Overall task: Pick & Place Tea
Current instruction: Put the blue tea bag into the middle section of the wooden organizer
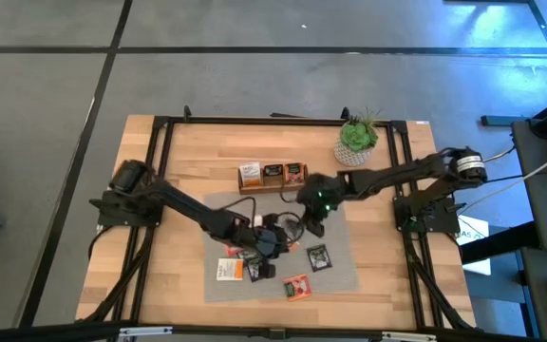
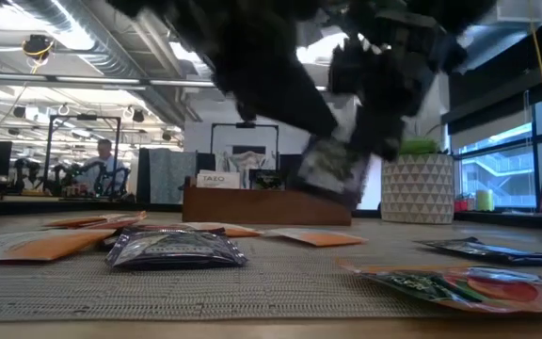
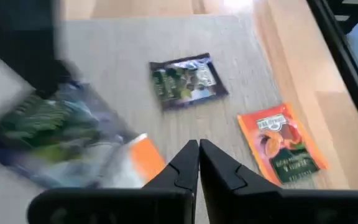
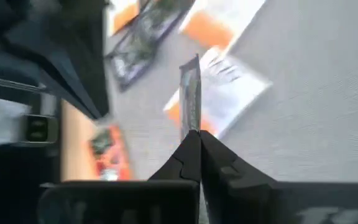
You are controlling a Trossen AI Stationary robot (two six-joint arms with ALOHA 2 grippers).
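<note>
- my left tool (image 3: 197,149) sits over the grey mat (image 1: 340,275) at about 7 o'clock from the surface's (image 1: 160,275) centre, fingers clenched on nothing that i can see; it waits among the loose sachets.
- just past its tips lie a dark sachet (image 3: 188,81) and an orange sachet (image 3: 281,146), both flat on the mat, the orange one nearer the mat's edge.
- my right tool (image 4: 197,134) is near the middle of the mat, clenched on a tea sachet (image 4: 191,93) gripped edge-on, so i see only its thin edge, long axis running straight out from the fingertips.
- the move turns on this: the wooden tray (image 1: 272,177) lies at roughly 11 o'clock from the right tool, close by at the mat's far edge, and this arm is the nearer one to it.
- the overhead view gives that bearing but shows the held sachet only as a dark blur; the right wrist view shows the pinch and no tray.
- the table-level view shows the sachet (image 2: 332,169) hanging clear of the mat in front of the tray (image 2: 266,202), though blurred.
</note>
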